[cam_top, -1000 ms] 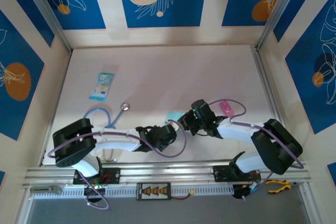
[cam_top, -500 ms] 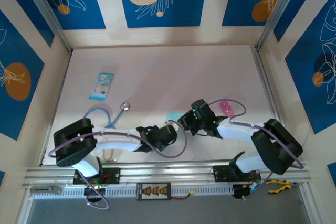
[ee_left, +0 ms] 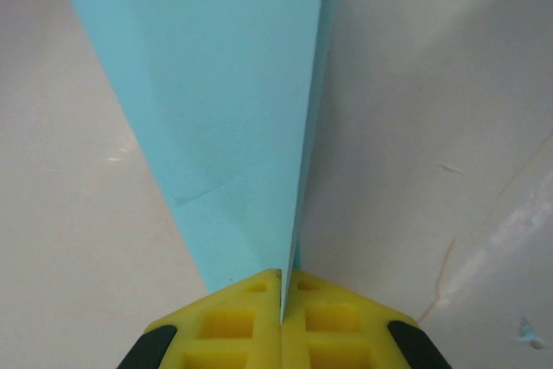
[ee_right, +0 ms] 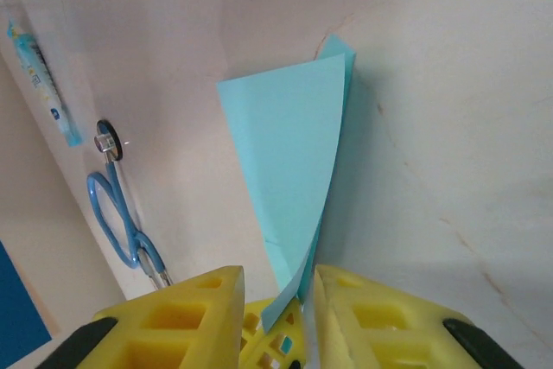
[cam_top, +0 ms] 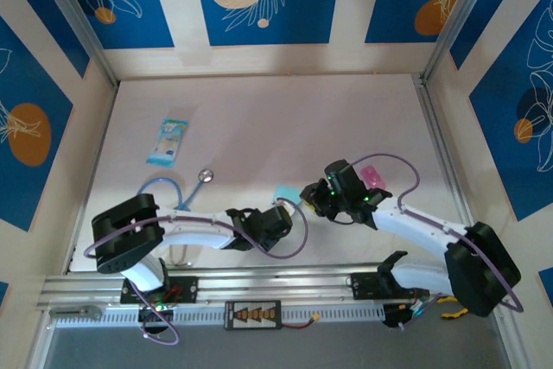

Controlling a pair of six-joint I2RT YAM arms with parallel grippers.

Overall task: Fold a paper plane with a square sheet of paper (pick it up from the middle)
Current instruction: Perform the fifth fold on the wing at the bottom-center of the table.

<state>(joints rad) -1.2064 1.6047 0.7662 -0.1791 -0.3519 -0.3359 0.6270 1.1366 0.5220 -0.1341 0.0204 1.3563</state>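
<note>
The paper plane (ee_left: pixel 233 110), folded light blue, is pinched at its narrow end by the left gripper (ee_left: pixel 282 287), with the yellow jaws pressed fully together on it. It is seen near the front edge of the table (cam_top: pixel 259 118), between the two arms. The right gripper (ee_right: pixel 278 287) is parted slightly, its fingers clear of the same narrow end, not clamped. A blue stethoscope (ee_right: pixel 117 213) is seen lying further left.
</note>
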